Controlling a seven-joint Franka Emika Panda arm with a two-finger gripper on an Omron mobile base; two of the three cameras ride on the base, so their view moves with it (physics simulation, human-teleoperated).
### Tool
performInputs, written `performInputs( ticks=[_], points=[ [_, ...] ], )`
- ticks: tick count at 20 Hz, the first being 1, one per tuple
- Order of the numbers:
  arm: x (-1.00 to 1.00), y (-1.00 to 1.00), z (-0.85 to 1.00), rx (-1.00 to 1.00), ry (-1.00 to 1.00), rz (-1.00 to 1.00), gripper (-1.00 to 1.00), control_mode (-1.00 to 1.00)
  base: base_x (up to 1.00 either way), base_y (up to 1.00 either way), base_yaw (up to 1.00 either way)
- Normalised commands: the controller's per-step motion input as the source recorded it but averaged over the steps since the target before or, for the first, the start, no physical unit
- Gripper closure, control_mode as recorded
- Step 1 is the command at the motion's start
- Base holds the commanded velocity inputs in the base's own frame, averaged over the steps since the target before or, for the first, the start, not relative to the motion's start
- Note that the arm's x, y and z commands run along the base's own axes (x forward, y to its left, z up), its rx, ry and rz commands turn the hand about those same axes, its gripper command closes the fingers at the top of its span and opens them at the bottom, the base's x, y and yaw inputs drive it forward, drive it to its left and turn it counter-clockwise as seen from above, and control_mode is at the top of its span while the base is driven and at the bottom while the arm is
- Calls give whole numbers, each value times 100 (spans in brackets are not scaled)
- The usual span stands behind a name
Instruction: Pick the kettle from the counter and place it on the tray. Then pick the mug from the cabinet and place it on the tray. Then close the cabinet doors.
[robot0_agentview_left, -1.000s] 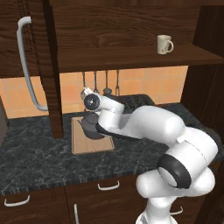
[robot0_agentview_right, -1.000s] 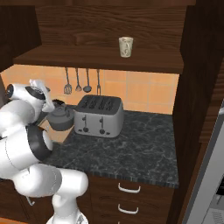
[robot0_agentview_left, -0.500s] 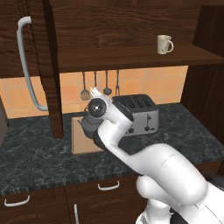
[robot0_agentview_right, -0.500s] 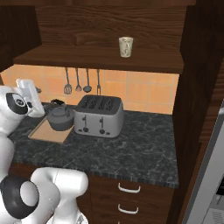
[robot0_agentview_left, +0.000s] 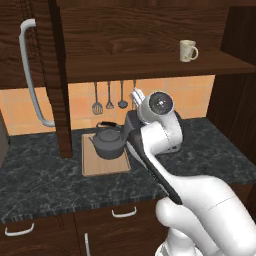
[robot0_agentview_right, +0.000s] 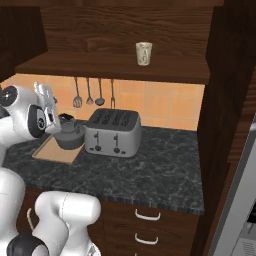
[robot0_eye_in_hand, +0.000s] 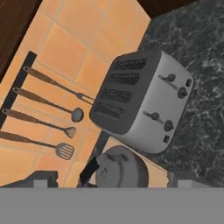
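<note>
Jaws stand wide open w/ nothing between them; gripper (robot0_eye_in_hand: 111, 181) hangs above the kettle (robot0_agentview_left: 108, 142), clear of it. In the hand view the two finger tips (robot0_eye_in_hand: 40, 178) sit far apart at the bottom edge, kettle lid and black handle showing in the gap just below them, slightly toward the left tip.

Kettle sits on the tray (robot0_agentview_left: 95, 167), at its back part; tray lies flat on the counter (robot0_agentview_left: 45, 180). Front part of the tray is bare wood. From the right base view the gripper (robot0_agentview_right: 46, 100) is up and a bit left of the kettle, not touching.

Toaster (robot0_agentview_right: 112, 132) stands just beside the kettle on the counter, straight ahead of the jaws in the hand view, its slots and knobs facing the camera. Beyond the left tip, four utensils (robot0_eye_in_hand: 48, 120) hang from a dark rail on the orange tile wall.

Mug (robot0_agentview_left: 187, 50) is well above the jaws and off to the right, upright on the cabinet (robot0_agentview_left: 150, 67) shelf, handle to the right in the left base view. Cabinet door (robot0_agentview_left: 30, 75) w/ long grey bar handle stands open, well left of the jaws. Drawers (robot0_agentview_right: 145, 225) below the counter are shut.
</note>
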Motion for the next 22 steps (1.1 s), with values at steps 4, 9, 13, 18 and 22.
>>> performInputs(
  ticks=[4, 9, 13, 18, 22],
  points=[
    [-67, -76, 64, 0, 18, 24, -100, -100, 0, 0, 0],
    [-32, -95, 37, 1, 23, 24, -100, -100, 0, 0, 0],
    [0, -33, 2, 6, 2, 9, -100, -100, 0, 0, 0],
    [0, -13, 0, -1, 0, 11, -100, -100, 0, 0, 0],
    [-1, -44, 0, -3, 0, 12, -100, -100, 0, 0, 0]
  ],
)
